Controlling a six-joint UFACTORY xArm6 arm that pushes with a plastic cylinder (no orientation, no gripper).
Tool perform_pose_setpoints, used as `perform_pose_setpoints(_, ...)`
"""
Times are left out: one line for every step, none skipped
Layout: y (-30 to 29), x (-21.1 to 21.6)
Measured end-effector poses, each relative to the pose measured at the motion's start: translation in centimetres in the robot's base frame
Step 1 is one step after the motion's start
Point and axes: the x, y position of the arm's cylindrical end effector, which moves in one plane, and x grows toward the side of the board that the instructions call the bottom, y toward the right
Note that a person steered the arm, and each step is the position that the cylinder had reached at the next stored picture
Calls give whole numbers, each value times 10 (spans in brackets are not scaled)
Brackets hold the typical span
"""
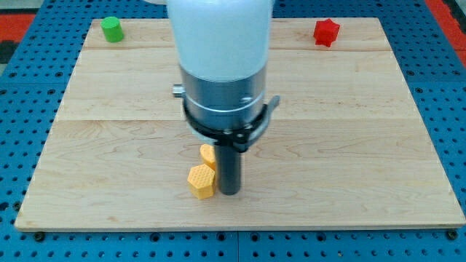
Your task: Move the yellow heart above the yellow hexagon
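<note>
The yellow hexagon [200,181] lies on the wooden board [349,145] near the view's bottom centre. The yellow heart [208,155] sits just above it, touching or nearly touching, and is partly hidden by the rod. My tip [229,192] rests on the board right beside the hexagon, on its right side, and just below and right of the heart. The arm's white and grey body [222,65] covers the middle of the board above.
A green block [111,29] stands at the board's top left corner. A red star-shaped block [326,32] stands near the top right. A blue perforated surface [444,87] surrounds the board.
</note>
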Motion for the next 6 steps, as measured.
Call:
perform_pose_setpoints(31,-29)
perform_pose_setpoints(1,-35)
perform_pose_setpoints(-17,-35)
perform_pose_setpoints(-27,-38)
perform_pose_setpoints(7,-46)
perform_pose_setpoints(12,-49)
